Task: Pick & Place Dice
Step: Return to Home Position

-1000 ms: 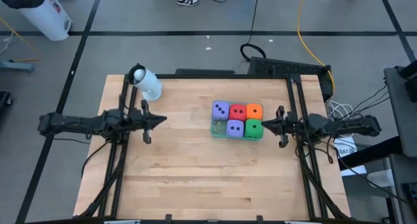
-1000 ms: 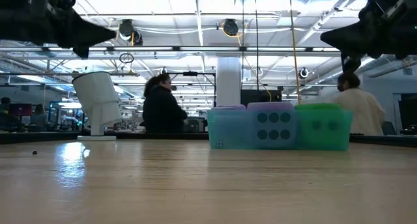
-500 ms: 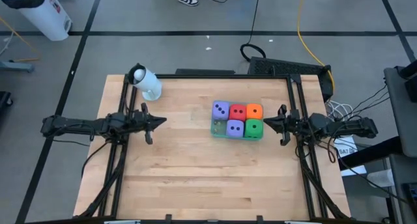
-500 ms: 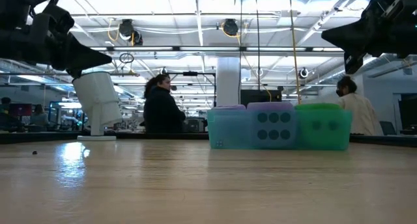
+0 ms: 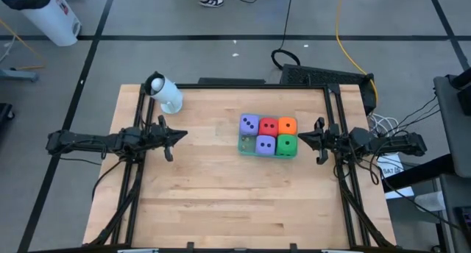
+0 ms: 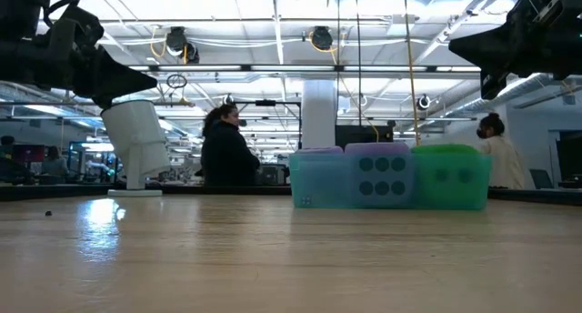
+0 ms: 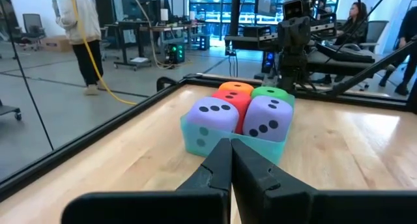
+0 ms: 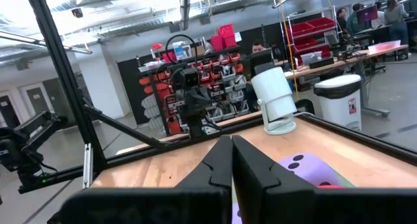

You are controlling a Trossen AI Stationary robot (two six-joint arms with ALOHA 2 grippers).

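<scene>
Several dice sit close together in a shallow teal tray [image 5: 241, 143] at the middle right of the table: a purple one [image 5: 249, 123], a red one [image 5: 268, 126] and an orange one [image 5: 286, 125] on the far side, a second purple one [image 5: 265, 143] and a green one [image 5: 285, 145] on the near side. My left gripper [image 5: 184, 134] hangs shut above the table's left part, pointing level toward the tray [image 7: 195, 136]. My right gripper [image 5: 299, 139] hangs shut just right of the green die, above it. Neither gripper holds anything.
A white cylindrical device [image 5: 165, 93] stands at the table's far left corner. Black frame rails [image 5: 140, 172] run along the table's left and right sides. Bare wood lies across the near half. People stand in the room beyond the far edge [image 6: 225, 149].
My left gripper has sunk a little toward the table, still shut and pointing at the tray, and then kept still. The dice and the tray have not moved.
</scene>
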